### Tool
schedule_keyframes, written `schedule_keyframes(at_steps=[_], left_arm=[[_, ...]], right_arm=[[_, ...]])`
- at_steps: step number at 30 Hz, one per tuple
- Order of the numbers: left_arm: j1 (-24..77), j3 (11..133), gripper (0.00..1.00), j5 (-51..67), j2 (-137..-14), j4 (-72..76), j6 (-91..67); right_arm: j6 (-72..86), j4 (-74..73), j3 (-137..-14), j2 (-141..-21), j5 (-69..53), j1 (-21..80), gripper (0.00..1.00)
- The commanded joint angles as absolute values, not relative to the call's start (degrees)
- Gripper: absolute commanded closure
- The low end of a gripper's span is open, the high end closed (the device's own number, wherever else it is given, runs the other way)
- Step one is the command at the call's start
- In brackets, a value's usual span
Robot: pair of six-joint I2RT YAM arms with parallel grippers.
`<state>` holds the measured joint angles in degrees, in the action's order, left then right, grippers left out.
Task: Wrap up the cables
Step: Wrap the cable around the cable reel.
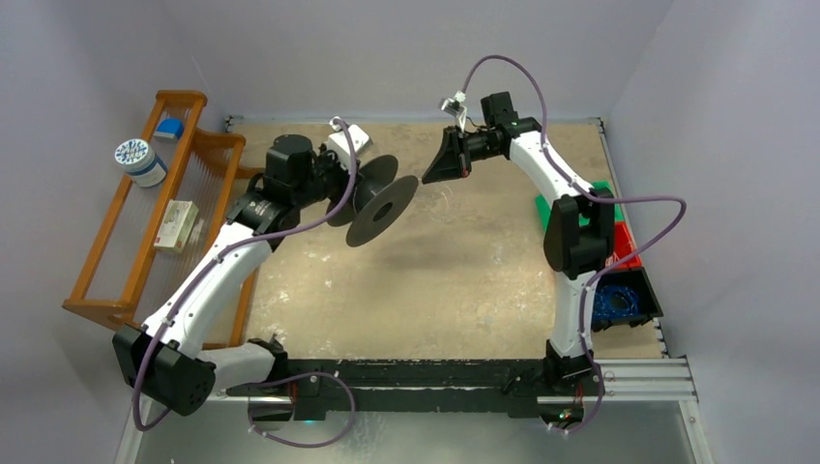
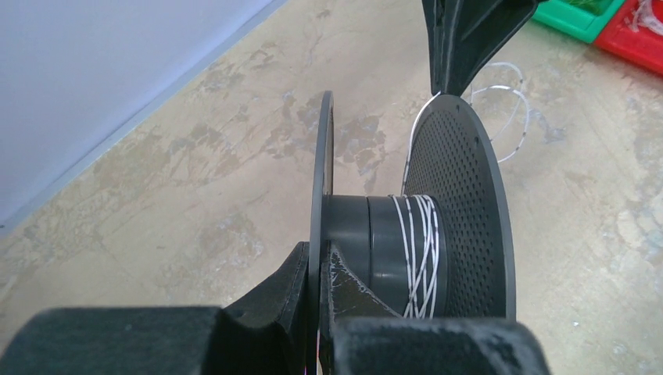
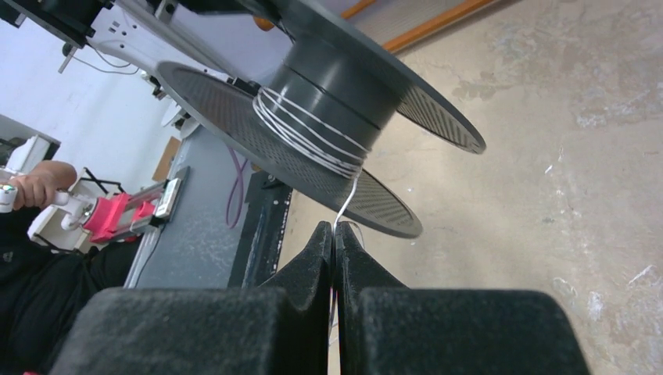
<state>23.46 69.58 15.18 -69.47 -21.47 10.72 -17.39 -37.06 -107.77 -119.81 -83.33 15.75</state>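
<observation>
Colours: dark grey spool (image 1: 382,198), whitish cable (image 2: 414,234).
Flanges (image 2: 457,211) dot-perforated; cable turns crisscrossed; table (image 1: 464,280) mottled tan; green bin (image 1: 604,190), red bin (image 1: 627,253) at 3 o'clock.

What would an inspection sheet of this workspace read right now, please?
Surface: tan table, worn and stained, with pale specks.
Job's things: black spool held off the table; white wire in a few turns on its hub, loose loops hanging by the right claw.
Clutter: wooden rack on the left with a tub and a box; green bin, red bin and black bin on the right, a blue wire tangle in the black one.
Claws: left claw shut on the spool's flange; right claw shut on the white wire just off the spool.
Cables: purple hoses loop along both arms.
Surroundings: grey walls; a person at the right wrist view's left edge.
</observation>
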Motion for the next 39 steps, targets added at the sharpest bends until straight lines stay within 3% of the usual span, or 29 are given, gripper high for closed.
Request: schedule_keyframes(at_steps=[1, 10, 25, 34, 39], left_arm=[[25.8, 69.2, 1.0, 3.2, -68.6, -14.1, 13.0], [27.4, 66.9, 1.0, -8.6, -69.5, -7.5, 9.9], [27.6, 66.6, 1.0, -15.5, -69.5, -5.8, 4.7], [27.5, 68.6, 1.0, -14.2, -69.9, -7.1, -1.0], [27.1, 69.5, 1.0, -12.2, -69.9, -7.7, -2.7]], right_arm=[[-6.3, -28.6, -108.5, -113.9, -88.0, 16.3, 1.0], [3.9, -18.3, -104.6, -110.1, -89.1, 20.2, 0.96], [1.1, -16.7, -99.8, -108.3, -88.8, 26.6, 0.89], [-12.8, -28.0, -102.6, -111.8, -85.2, 28.0, 0.87], [-30.1, -46.8, -110.9, -115.4, -85.4, 28.0, 0.83]])
